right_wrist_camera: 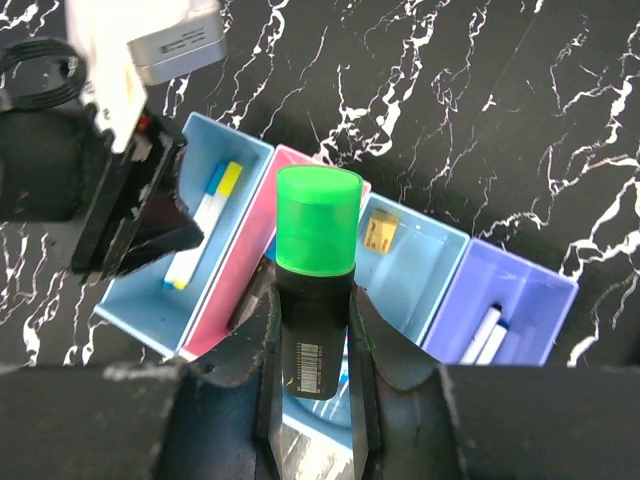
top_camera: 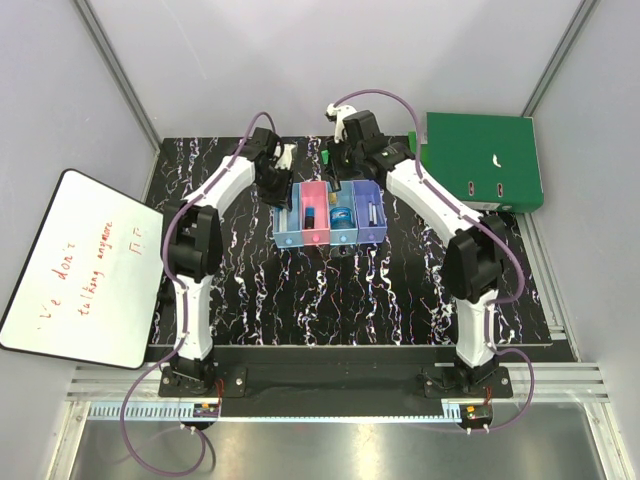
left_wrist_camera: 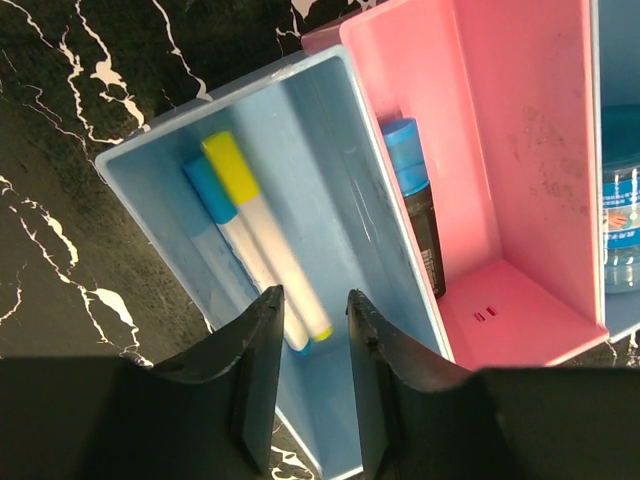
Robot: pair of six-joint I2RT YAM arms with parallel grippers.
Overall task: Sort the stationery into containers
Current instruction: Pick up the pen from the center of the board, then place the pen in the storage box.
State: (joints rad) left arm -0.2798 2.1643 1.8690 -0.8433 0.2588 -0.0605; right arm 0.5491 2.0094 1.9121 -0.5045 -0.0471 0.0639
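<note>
Right end effector [right_wrist_camera: 312, 310] clamps green-capped dark marker [right_wrist_camera: 318, 228], barcode label on its barrel; left end effector [left_wrist_camera: 314, 300], jaws narrowly parted, empty, above light blue bin [left_wrist_camera: 310, 150].

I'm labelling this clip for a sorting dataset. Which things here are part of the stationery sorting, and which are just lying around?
Part of the job: row of four bins; green-capped marker in the right gripper; yellow-capped pen and blue-capped pen in the end blue bin; blue-capped marker in the pink bin.
Just lying about: green folder; whiteboard with red writing.
</note>
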